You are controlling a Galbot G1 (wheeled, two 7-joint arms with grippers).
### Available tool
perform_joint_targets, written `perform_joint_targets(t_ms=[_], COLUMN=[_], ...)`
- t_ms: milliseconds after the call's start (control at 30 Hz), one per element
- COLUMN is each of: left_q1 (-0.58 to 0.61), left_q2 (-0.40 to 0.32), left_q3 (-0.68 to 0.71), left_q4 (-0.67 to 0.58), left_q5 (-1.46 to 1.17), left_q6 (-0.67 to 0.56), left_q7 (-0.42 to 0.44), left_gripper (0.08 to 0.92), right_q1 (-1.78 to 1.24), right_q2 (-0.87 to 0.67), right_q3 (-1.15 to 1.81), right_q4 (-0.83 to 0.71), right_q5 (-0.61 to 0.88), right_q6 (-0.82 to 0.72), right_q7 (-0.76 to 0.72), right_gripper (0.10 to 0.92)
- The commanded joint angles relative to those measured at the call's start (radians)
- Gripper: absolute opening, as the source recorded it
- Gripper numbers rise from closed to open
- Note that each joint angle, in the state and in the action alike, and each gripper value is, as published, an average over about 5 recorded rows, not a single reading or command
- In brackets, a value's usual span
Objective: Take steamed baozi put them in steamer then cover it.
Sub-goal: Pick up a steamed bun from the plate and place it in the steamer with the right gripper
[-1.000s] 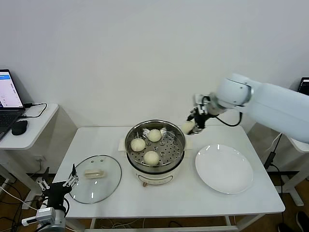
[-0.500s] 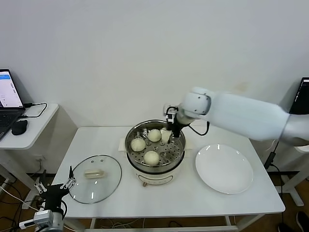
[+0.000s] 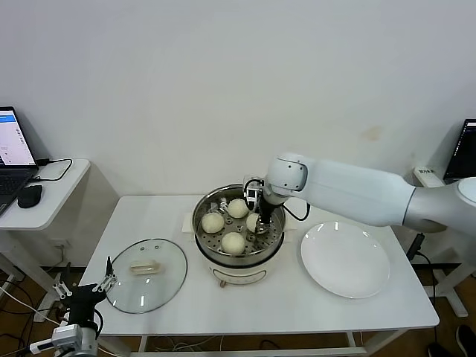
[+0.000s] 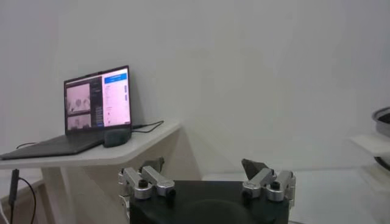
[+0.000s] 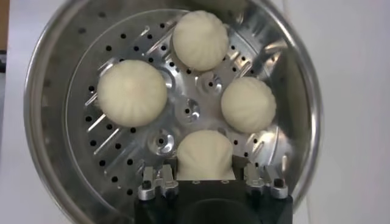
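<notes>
Even, bright indoor light; glare glints on the steamer (image 5: 55,73) wall, the left wrist view soft and hazy.

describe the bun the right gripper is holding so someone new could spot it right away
Find the steel steamer in the middle of the white table; four pale baozi sit on its perforated tray. The held baozi is on the side nearest the empty white plate. Unlike the other three, it sits between the fingers of the right gripper.

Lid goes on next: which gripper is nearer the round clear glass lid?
Left. The left gripper hangs open just off the round clear glass lid at the table's near-left edge; the right gripper is inside the steel steamer pot, holding a bun.
</notes>
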Motion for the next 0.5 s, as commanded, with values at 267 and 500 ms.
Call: perform_joint_targets(t_ms=[267, 500], left_q1=[-0.001, -0.005], left_q2=[-0.002, -0.005], left_q3=[0.009, 0.021], left_q4=[-0.003, -0.007], left_q5=[0.003, 0.009], left_q6=[0.001, 0.005], left_q7=[0.002, 0.005], left_gripper=[0.823, 0.823], right_q1=[0.014, -0.009], right_q2=[-0.058, -0.199], right_q3=[0.02, 0.089], right_q4=[0.064, 0.189], right_q5=[0.004, 0.011], right_q6=[-0.01, 0.012], right_q7=[0.012, 0.114], right_gripper=[0.692, 0.817])
